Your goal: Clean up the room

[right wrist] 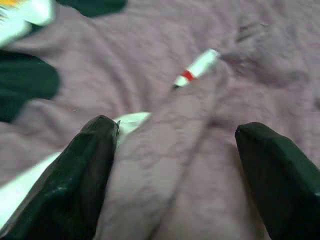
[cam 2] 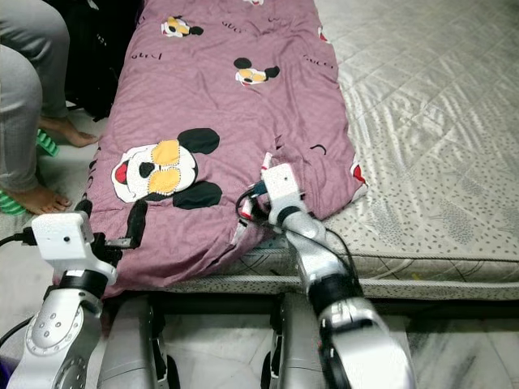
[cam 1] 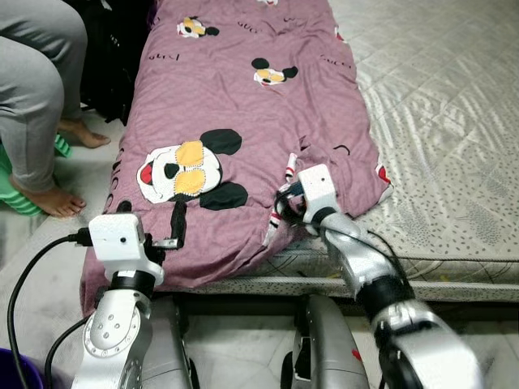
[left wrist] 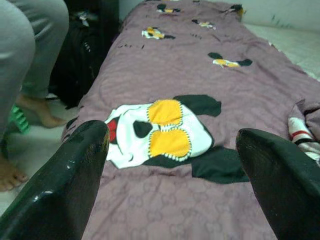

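1. Two risks w/ the right claw [right wrist: 175,170]: its fingers stand apart over a raised fold of the purple blanket [cam 1: 243,105], so closing may pinch too little cloth & slip, or drag the blanket off the bed's mattress [cam 1: 438,121].
2. Left claw [left wrist: 172,185], fingers also apart, holds nothing; a pull near the edge could snag there.
3. Person's foot [cam 1: 53,201] is near the bedside, so a wide swing of the left arm may hit it.
4. Pose: both arms reach fwd, right one bent over the blanket's near edge.

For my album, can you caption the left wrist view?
Open left gripper hovering over a mauve blanket printed with cartoon mice.
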{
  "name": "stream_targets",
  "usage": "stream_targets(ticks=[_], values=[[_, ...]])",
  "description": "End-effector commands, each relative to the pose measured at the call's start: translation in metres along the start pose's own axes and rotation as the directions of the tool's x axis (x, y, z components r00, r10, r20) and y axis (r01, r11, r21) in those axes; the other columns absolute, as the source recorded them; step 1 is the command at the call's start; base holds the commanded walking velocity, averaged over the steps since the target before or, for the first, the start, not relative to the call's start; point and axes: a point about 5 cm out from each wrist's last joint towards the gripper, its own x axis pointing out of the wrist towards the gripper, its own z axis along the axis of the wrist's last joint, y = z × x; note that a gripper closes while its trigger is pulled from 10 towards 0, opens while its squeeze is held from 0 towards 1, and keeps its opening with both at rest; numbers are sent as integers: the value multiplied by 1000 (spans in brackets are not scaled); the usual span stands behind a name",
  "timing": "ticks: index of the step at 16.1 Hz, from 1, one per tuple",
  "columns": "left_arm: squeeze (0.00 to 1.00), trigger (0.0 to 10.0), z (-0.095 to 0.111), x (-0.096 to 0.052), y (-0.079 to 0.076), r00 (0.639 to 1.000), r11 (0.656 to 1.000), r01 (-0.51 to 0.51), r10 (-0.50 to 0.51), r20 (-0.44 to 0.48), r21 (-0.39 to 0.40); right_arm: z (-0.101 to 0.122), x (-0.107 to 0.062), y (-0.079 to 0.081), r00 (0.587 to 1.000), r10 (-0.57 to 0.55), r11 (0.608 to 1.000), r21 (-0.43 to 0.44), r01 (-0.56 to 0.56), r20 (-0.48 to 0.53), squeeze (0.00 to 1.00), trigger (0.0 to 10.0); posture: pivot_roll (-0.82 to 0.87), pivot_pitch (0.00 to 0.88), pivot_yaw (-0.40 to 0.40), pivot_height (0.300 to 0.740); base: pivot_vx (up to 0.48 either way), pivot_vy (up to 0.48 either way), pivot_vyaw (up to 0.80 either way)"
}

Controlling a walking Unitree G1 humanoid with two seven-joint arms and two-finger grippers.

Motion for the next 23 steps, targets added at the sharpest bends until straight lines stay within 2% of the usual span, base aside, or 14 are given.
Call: stream_targets(ticks=[1, 2, 7, 8, 11, 14, 17, 19, 20, 23], values=[[0, 10000, 1, -3, 0, 1000, 1000, -4, 4, -8, 8, -5, 0, -4, 999, -27, 1000, -10, 27, -25, 0, 4431, 90, 268, -55, 555, 0, 0, 0], [0, 10000, 1, -4, 1, 1000, 1000, -5, 6, -14, 10, -8, 1, -7, 998, -52, 998, -23, 51, -42, 0, 0, 92, 272, -55, 555, 0, 0, 0], [0, 10000, 2, -3, 3, 1000, 1000, -13, 13, -25, 12, -23, -3, -26, 981, -174, 985, -38, 171, -90, 0, 0, 84, 276, -49, 555, 0, 0, 0], [0, 10000, 2, -2, 2, 1000, 1000, -12, 12, -27, 10, -31, -8, -40, 964, -243, 970, -17, 242, -107, 0, 0, 79, 272, -46, 555, 0, 0, 0], [0, 10000, 2, 1, 3, 1000, 1000, -11, 11, -27, 9, -49, -20, -64, 926, -349, 934, 22, 355, -141, 0, 0, 71, 265, -43, 555, 0, 0, 0], [0, 10000, 1, 3, 3, 1000, 1000, -16, 16, -26, 5, -57, -34, -89, 886, -445, 889, 52, 454, -128, 0, 0, 58, 255, -38, 555, 0, 0, 0], [0, 10000, 0, 4, 4, 999, 1000, -20, 20, -27, 0, -67, -53, -114, 848, -517, 849, 61, 526, -114, 0, 0, 48, 247, -37, 555, 0, 0, 0], [0, 10000, 0, 5, 4, 999, 1000, -20, 20, -27, -1, -72, -61, -121, 837, -536, 838, 57, 543, -109, 0, 0, 42, 240, -36, 555, 0, 0, 0], [0, 10000, -1, 6, 4, 999, 1000, -19, 19, -26, -2, -81, -75, -127, 825, -556, 825, 54, 563, -106, 0, 0, 35, 234, -36, 555, 0, 0, 0], [0, 10000, -1, 9, 3, 1000, 1000, -13, 13, -23, -4, -98, -104, -125, 820, -561, 823, 34, 568, -114, 0, 0, 26, 219, -36, 555, 0, 0, 0]])
